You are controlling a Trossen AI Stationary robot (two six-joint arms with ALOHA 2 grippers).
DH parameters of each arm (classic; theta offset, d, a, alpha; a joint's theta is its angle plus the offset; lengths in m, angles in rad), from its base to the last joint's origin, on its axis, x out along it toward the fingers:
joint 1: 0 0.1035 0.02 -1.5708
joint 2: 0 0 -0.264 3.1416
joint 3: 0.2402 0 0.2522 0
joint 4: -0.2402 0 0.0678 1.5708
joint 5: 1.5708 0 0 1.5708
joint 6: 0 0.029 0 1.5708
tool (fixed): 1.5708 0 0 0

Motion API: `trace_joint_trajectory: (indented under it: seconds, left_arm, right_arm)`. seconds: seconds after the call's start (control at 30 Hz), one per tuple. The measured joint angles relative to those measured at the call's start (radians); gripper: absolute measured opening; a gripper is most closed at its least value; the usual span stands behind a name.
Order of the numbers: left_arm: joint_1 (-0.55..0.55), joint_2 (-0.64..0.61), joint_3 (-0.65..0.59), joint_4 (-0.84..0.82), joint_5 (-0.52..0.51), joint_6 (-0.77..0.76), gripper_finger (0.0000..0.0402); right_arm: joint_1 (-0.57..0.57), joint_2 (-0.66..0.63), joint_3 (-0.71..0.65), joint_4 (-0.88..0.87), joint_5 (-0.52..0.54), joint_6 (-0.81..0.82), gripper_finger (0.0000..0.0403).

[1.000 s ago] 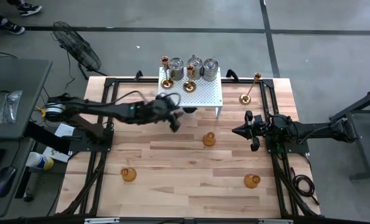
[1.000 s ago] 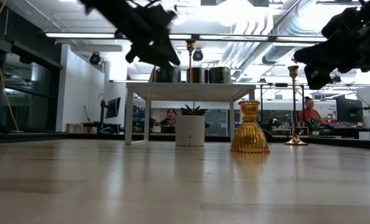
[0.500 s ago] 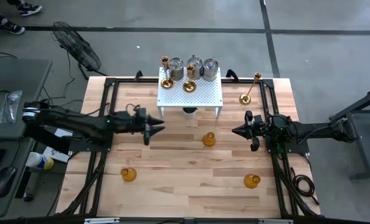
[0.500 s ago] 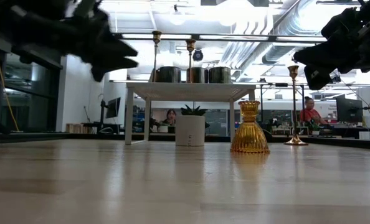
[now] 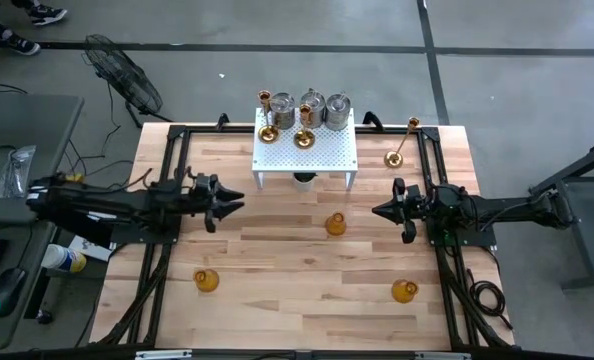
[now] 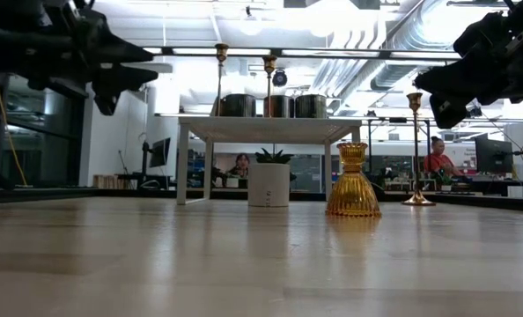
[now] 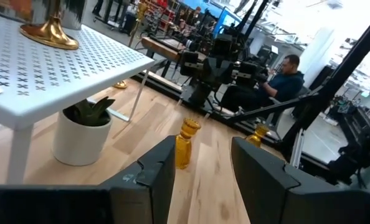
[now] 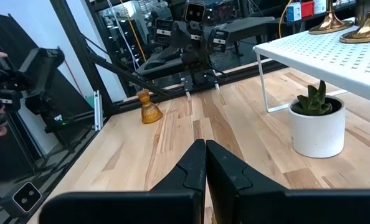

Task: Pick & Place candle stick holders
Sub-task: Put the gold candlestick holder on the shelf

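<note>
Your candle stick holders are spread over the table (image 5: 307, 270) and the white perforated rack (image 5: 327, 152). On the rack you have 2 slim gold candlesticks, 1 at its far left corner (image 5: 267, 128) and 1 just beside it toward the middle (image 5: 304, 133), plus 3 silvery-grey jar-like holders (image 5: 311, 106) in a row along the rack's far edge. A 3rd gold candlestick (image 5: 398, 150) stands on the wood to the right of the rack, apart from it. You also have 3 squat amber-orange holders on the bare table: 1 near the centre (image 5: 335, 224), in front of the rack, 1 at the near left (image 5: 207, 280), and 1 at the near right (image 5: 405, 291). Under the rack sits a small white pot with a green plant (image 6: 268, 180).

Your left gripper (image 5: 233, 201) hangs over the left part of the table, left of the rack, pointing toward the centre; its fingers (image 7: 154, 171) stand apart with nothing between them, and the centre amber holder shows through the gap in the left wrist view. Your right gripper (image 5: 379, 211) hangs at the right side, facing the left one, with its fingers (image 8: 191, 165) pressed together and holding nothing.

People sit at desks in the room beyond the table.
</note>
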Motion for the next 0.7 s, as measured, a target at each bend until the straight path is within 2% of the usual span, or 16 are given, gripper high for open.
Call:
trace_joint_trajectory:
  seconds: [0.43, 0.7]
  left_arm:
    - [0.000, -0.247, -0.006, -0.272, 0.000, 0.094, 0.0152]
    - [0.000, -0.355, -0.008, -0.374, -0.008, 0.118, 0.0152]
  right_arm:
    - [0.000, 0.000, 0.000, 0.000, -0.001, 0.000, 0.0003]
    - [0.000, 0.000, 0.000, 0.000, -0.001, 0.000, 0.0003]
